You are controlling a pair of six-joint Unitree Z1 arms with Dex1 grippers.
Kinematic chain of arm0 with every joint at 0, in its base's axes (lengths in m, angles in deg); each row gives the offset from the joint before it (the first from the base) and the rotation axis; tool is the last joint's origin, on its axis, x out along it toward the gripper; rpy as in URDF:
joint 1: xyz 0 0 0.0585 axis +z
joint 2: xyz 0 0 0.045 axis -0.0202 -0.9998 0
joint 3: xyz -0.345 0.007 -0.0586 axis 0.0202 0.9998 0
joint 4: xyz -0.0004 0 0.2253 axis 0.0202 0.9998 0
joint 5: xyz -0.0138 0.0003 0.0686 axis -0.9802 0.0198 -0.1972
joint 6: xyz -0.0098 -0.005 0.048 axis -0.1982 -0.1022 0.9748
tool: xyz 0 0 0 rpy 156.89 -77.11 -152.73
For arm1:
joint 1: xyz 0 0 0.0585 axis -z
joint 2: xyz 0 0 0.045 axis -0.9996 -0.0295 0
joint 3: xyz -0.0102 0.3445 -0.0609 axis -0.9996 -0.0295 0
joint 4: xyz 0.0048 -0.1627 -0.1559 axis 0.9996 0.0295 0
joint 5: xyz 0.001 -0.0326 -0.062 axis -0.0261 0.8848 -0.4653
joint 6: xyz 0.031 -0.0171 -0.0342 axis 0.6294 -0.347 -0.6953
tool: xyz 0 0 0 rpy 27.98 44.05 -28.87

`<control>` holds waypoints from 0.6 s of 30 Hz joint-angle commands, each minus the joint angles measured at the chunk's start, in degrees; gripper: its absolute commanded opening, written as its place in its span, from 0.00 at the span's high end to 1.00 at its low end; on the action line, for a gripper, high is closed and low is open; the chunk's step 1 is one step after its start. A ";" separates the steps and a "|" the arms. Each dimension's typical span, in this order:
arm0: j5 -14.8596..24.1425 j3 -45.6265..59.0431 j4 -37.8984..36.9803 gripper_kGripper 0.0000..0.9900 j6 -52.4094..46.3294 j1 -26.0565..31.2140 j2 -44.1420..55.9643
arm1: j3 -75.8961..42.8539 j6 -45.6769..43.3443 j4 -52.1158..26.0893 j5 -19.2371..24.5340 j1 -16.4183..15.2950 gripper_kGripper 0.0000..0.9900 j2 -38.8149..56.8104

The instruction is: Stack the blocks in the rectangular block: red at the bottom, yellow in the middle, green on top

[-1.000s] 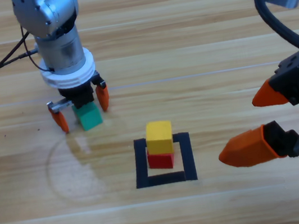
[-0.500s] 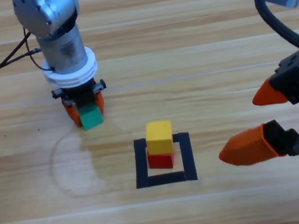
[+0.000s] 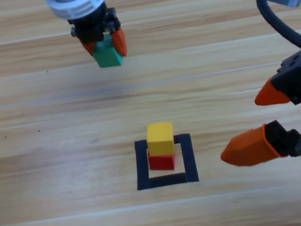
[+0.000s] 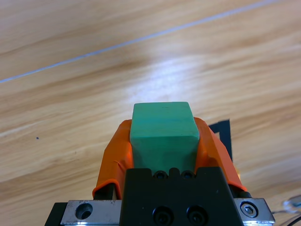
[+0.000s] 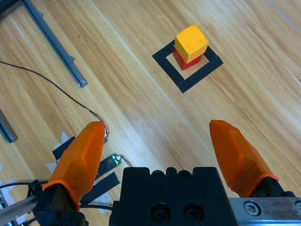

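Left gripper (image 3: 103, 40) is clamping the green cube (image 3: 107, 55) between its two orange jaws and carrying it in the air near the top of the high view, well clear of the wooden table (image 3: 47, 181). In the left wrist view the cube (image 4: 163, 134) is sitting squarely between the jaws, its top face level and its sides pressed by orange on both flanks, so the hold is looking secure.

Down in the middle of the high view, the yellow cube (image 3: 160, 138) is resting on the red cube (image 3: 161, 161), and both are standing inside the black tape square (image 3: 142, 166). The yellow one is sitting slightly off the red one's footprint, pushed a little toward the far side, though it is looking stable.

What the next move is turning on is this: the stack is lying toward the picture's bottom and somewhat to the right of the carried cube, well apart from it. The left gripper would probably need to travel that way, stay higher than the yellow top face, and then lower straight down to centre the green cube on it.

Right gripper (image 3: 267, 123) is waiting at the right edge with its jaws spread wide and nothing between them; it is nearer the stack but is holding no cube.
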 commanded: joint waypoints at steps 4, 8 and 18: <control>-0.71 3.48 2.51 1.00 7.30 -8.85 0.68 | -1.38 0.48 0.76 1.24 -1.55 0.00 -1.24; -0.45 4.62 2.69 1.00 6.42 -10.79 1.91 | -1.46 0.48 0.76 1.24 -1.55 0.00 -1.07; 6.41 6.03 4.88 1.00 -10.19 -13.86 5.95 | -1.55 0.48 0.76 1.24 -1.47 0.00 -1.07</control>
